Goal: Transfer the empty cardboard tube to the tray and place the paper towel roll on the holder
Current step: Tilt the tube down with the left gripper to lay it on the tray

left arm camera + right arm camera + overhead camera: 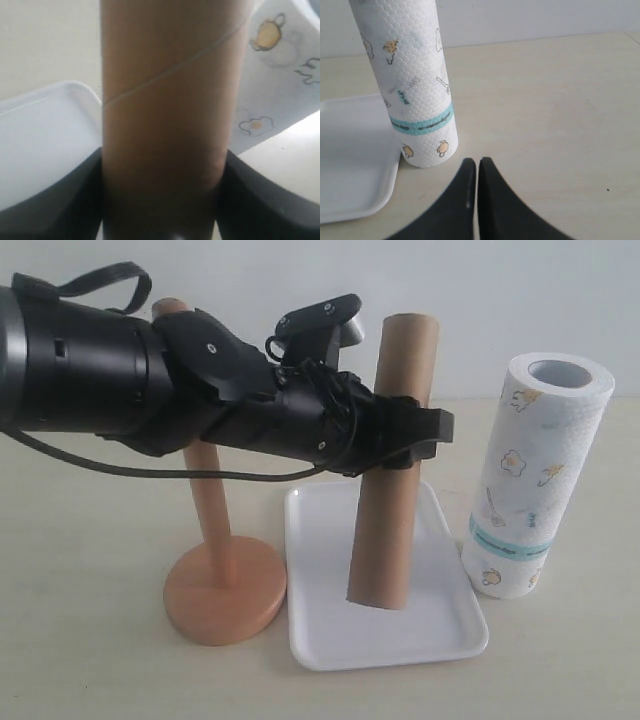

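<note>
Midway across the worktop, over the flat white rectangular tray, left jaws grip the tilted brown cardboard tube; right jaws closed, empty, near the printed white paper towel roll.

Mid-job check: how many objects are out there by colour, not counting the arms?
Brown: 2, the empty cardboard tube and the holder
White: 2, the tray and the paper towel roll
Total: 4
</note>
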`<state>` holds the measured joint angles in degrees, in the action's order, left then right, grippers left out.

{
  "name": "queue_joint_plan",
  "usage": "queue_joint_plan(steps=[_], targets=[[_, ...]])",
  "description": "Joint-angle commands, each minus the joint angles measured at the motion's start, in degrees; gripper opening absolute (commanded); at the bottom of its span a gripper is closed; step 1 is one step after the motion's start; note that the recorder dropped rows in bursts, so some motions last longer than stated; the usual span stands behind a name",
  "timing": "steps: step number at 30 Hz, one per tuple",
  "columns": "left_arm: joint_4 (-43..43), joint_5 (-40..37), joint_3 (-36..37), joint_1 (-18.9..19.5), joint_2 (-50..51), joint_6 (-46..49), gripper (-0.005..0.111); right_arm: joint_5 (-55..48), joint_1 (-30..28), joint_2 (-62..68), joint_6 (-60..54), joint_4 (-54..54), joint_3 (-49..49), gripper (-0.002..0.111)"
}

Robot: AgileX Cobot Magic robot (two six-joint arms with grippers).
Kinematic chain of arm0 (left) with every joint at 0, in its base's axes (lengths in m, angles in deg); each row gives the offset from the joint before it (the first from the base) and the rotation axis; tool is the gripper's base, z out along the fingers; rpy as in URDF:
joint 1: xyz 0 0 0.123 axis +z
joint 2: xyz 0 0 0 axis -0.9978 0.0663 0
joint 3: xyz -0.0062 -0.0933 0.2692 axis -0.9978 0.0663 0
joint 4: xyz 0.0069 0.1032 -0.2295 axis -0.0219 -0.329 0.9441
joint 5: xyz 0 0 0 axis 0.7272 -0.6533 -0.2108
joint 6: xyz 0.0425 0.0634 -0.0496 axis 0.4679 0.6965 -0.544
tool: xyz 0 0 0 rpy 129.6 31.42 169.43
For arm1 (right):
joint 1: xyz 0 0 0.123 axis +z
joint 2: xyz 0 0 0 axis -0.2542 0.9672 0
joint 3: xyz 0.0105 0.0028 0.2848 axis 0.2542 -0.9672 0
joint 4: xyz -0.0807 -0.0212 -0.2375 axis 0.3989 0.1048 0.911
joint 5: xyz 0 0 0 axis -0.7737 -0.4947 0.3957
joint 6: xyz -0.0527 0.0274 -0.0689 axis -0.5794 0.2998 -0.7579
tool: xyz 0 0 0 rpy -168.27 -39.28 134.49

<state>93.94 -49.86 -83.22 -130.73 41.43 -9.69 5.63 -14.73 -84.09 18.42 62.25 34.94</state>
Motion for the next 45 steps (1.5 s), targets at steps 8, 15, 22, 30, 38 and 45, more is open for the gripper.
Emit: queue_joint_plan(steps=[8, 15, 22, 30, 38, 45], targets=[[9.02, 5.80, -0.51, -0.22, 3.39, -5.38, 0.004, 0.29, -0.13, -0.31, -0.06, 0.18, 0.01, 0.001], [18.37, 6.81, -0.51, -0.22, 3.87, -5.53, 0.004, 0.29, -0.13, -0.31, -0.06, 0.18, 0.01, 0.001], [18.07, 7.23, -0.51, -0.22, 3.99, -5.53, 0.004, 0.29, -0.13, -0.31, -0.06, 0.18, 0.01, 0.001], [18.85, 7.01, -0.51, -0.10, 7.62, -8.85, 0.004, 0.29, -0.13, -0.31, -0.06, 0.18, 0.01, 0.001], [18.85, 7.25, -0.51, -0.10, 8.21, -14.88, 0.004, 0.29, -0.13, -0.31, -0.06, 0.18, 0.01, 0.001], [18.85, 9.52, 1.11, -0.10, 9.11, -15.84, 0.004, 0.29, -0.13, -0.31, -0.06, 0.18, 0.01, 0.001]])
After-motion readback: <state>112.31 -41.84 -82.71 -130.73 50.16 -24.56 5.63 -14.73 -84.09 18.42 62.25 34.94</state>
